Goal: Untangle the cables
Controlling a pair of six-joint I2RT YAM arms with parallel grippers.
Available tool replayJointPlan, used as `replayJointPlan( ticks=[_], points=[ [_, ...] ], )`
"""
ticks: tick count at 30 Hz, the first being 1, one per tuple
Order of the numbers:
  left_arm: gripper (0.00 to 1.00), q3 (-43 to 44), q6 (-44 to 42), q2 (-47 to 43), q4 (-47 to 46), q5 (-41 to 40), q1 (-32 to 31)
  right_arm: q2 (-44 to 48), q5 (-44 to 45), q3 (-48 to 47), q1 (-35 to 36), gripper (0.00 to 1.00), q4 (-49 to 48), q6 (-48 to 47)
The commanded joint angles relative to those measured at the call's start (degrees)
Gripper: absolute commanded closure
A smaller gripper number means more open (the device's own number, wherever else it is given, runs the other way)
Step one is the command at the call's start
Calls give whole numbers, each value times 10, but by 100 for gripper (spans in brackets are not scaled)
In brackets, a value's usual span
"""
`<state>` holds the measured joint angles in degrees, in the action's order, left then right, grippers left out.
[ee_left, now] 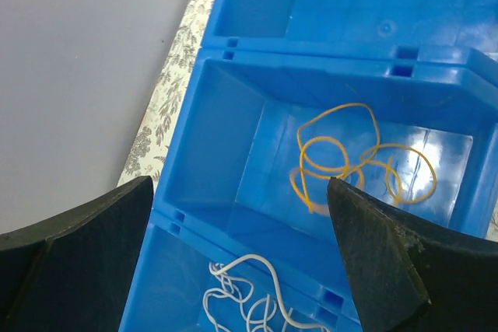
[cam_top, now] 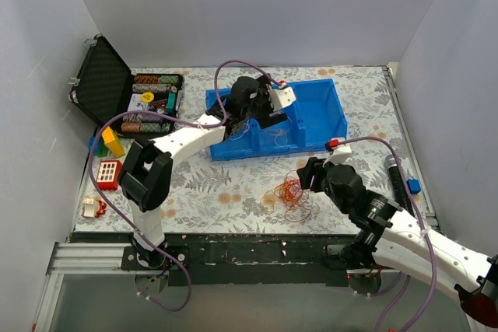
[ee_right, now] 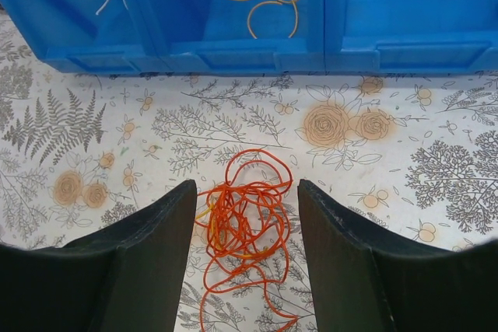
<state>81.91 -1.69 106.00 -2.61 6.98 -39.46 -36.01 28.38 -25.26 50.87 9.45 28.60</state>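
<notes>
so the right jaws are spread apart and hang over the red-orange tangle point(ee_right: 243, 223) out on the counter point(ee_right: 405, 184), with the clump sitting right in the gap between them, nothing gripped. The left jaws are apart too and empty, up over the blue bin point(ee_left: 226, 138), where a yellow cable point(ee_left: 354, 153) lies in the middle compartment and a white cable point(ee_left: 249, 301) in the one next to it. My worry is the right side: if it comes straight down and closes on the middle of that clump, it'll probably grab a bunch of loops at once and lift the whole wad or cinch the knots tighter. There also looks to be a yellowish strand woven in on the left side of the red, so pulling one colour may just drag the other along. The left jaws dipping into the bin could snag the sorted ones and pull them back out. Hard to tell: how high the right jaws are off the counter, where any loose end of the tangle is (its bottom is cut off in the right wrist view), and the white cable runs out of frame in the left wrist view. From the top the left arm hides most of those compartments
</notes>
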Motion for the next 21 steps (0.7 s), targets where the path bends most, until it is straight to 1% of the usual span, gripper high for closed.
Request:
replayJointPlan(
  ticks=[1, 3, 6, 8, 10, 12, 14, 18, 21],
  points=[
    [6, 62, -38, 0, 121, 26, 4, -26, 16, -54, -11, 37, 10, 11],
    [5, 107, -46, 17, 181, 50, 6, -40, 17, -66, -16, 37, 17, 10],
    [2, 154, -36, 37, 252, 66, 6, -55, 18, -91, -31, 37, 33, 10],
    [2, 173, 4, 45, 256, 59, 8, -64, 19, -108, -47, 36, 42, 9],
    [2, 181, 56, 49, 254, 50, 12, -72, 18, -118, -79, 36, 43, 4],
    [2, 177, 111, 52, 250, 30, 17, -85, 18, -128, -107, 35, 36, 1],
    [2, 145, 147, 43, 237, 9, 17, -109, 14, -137, -149, 34, 27, -8],
    [2, 61, 179, 10, 180, -32, 18, -160, -38, -139, -203, 29, -44, -44],
    [2, 50, 198, 7, 176, -38, 22, -195, -61, -141, -210, 28, -87, -58]
  ],
)
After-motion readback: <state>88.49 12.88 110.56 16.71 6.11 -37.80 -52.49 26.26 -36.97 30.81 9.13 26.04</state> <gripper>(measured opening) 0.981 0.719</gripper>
